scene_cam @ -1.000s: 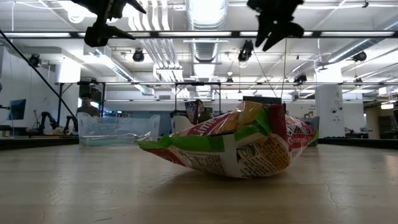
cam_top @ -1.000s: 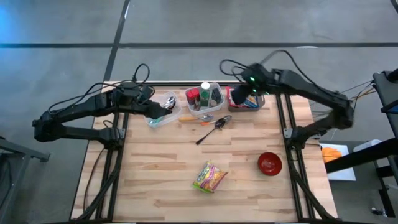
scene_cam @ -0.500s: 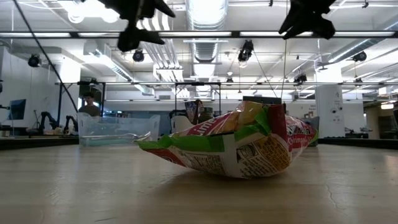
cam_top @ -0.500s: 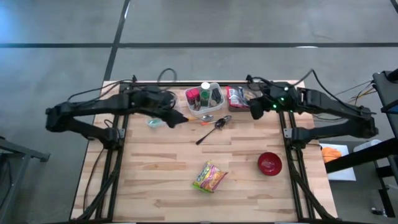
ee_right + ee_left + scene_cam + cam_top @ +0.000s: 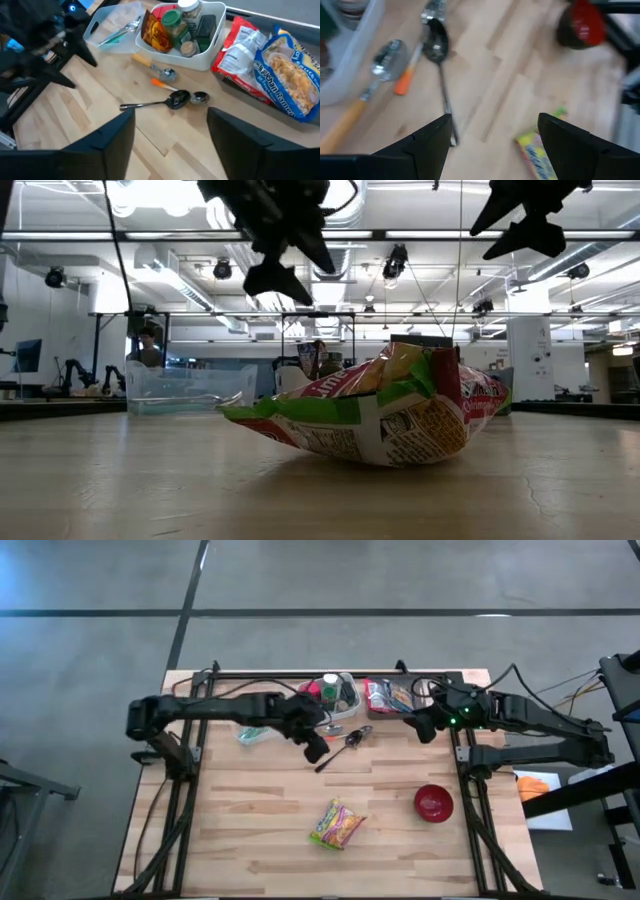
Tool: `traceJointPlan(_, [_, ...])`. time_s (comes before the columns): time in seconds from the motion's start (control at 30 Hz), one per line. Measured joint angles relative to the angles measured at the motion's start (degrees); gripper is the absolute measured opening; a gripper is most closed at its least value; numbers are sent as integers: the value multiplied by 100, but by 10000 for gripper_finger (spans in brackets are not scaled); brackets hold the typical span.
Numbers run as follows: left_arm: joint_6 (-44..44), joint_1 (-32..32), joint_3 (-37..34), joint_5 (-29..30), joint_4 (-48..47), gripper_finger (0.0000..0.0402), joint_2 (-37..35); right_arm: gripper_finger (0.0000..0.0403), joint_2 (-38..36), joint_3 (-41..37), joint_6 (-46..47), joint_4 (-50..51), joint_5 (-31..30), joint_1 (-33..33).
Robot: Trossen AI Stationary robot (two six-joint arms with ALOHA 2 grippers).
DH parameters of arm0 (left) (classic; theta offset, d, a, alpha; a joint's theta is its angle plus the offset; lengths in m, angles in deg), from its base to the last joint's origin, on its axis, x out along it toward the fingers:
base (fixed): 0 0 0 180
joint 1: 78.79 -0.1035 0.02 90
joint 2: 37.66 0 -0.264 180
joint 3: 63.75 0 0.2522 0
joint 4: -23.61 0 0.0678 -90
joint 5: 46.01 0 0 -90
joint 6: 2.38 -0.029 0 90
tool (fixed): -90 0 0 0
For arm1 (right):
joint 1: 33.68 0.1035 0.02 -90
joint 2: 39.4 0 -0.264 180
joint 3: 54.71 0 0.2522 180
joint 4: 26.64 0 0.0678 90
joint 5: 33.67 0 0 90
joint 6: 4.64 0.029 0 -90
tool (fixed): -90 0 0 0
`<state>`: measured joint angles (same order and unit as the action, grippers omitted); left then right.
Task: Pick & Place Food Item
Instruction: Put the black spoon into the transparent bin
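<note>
The food item, a colourful snack packet (image 5: 338, 823), lies flat on the wooden table near its front middle; it fills the low view (image 5: 380, 420) and shows in the left wrist view (image 5: 540, 155). My left gripper (image 5: 315, 745) hangs open above the table beside the spoons, behind the packet, with nothing between its fingers (image 5: 495, 140). My right gripper (image 5: 420, 725) hangs open at the far right, near the food bags, holding nothing (image 5: 170, 140). Both grippers are high above the table in the low view: left (image 5: 280, 270), right (image 5: 530, 220).
A red bowl (image 5: 434, 803) stands right of the packet. A black spoon (image 5: 345, 740) and an orange-handled spoon (image 5: 382, 55) lie behind the table's middle. Along the far edge are a clear container (image 5: 255, 730), a white bin of bottles (image 5: 330, 698) and food bags (image 5: 270, 55).
My left gripper has swung from over the clear container toward the table's middle, rightward, nearer and lower, rolling as it went. My right gripper has drawn back from over the food bags toward the table's right edge. Nothing on the table has moved.
</note>
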<state>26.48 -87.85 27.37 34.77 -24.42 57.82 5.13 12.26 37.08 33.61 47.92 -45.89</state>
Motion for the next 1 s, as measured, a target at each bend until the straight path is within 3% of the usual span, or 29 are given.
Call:
traceJointPlan(0.4, [255, 137, 121, 375, -28, 296, 1116, 315, -205, -9, 11, 55, -20, -2])
traceJointPlan(0.5, [73, 229, 131, 459, 294, 295, 1228, 321, -205, -9, -17, 166, -35, -2])
traceJointPlan(0.7, [-578, 502, 363, 1222, 324, 268, 1601, 322, -205, -9, -36, 307, -64, -2])
traceJointPlan(1.0, [-767, 466, 1318, 1388, 203, 209, 2316, 322, -203, -9, -45, 370, -51, 0])
